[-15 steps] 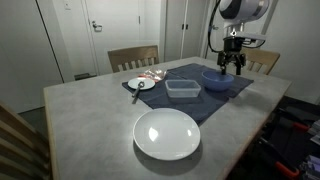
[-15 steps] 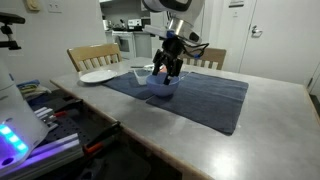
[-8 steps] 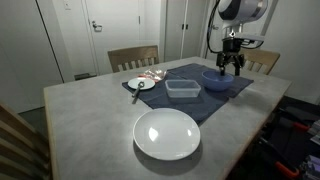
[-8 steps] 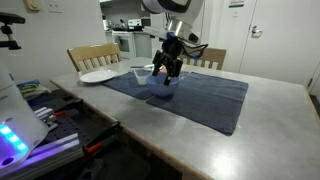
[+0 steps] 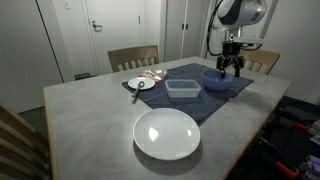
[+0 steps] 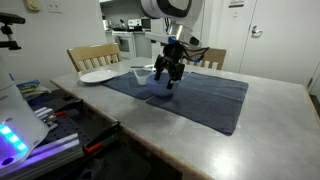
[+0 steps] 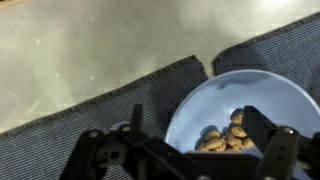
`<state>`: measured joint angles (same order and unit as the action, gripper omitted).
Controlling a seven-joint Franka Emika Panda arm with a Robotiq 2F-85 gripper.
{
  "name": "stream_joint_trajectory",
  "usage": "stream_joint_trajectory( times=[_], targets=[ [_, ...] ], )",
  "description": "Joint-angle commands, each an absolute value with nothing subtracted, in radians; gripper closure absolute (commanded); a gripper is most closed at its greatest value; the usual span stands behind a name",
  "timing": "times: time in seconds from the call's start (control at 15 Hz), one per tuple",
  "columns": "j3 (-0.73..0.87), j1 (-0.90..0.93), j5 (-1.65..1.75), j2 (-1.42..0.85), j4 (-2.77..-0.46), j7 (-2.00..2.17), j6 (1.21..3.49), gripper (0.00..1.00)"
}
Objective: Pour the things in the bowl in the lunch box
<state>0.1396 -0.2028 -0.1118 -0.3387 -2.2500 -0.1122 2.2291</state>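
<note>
Risks first. The round blue-purple bowl with the wide rim [image 7: 262,95] holds a small heap of brown nutty bits [image 7: 222,138], lying toward the side nearest the gripper. A pinch on a thin, sloping rim looks a weak hold. If the bowl swivels in the jaws on the lift, the bits would likely spill onto the dark ribbed cloth mat [image 7: 100,110] before reaching their target.

The small clear plastic rectangular lunch box [image 5: 182,89] sits just beside the bowl on the same mat, lidless and shallow. It is smaller than the bowl, so a quick or off-centre tip would probably send pieces over its low walls. A bump from the bowl could also push so light a container along the cloth.

Robotiq gripper [image 7: 185,155]: jaws spread wide, gripping nothing. In the wrist view one finger [image 7: 272,148] stands over the bowl's inside and its mate over the mat outside, so the near rim lies between them. Whether either pad touches the rim I cannot tell. In an exterior view the gripper [image 5: 232,69] hangs at the bowl's far edge, pointing down.
</note>
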Motion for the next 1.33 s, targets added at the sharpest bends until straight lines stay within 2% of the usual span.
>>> stream_joint_trajectory(
  times=[0.0,1.27],
  targets=[
    [0.138,-0.204,-0.110,-0.339,-2.248,-0.111,2.228,0.00],
    [0.095,-0.216,-0.185,-0.463,-2.159,-0.154,2.268,0.00]
  ],
)
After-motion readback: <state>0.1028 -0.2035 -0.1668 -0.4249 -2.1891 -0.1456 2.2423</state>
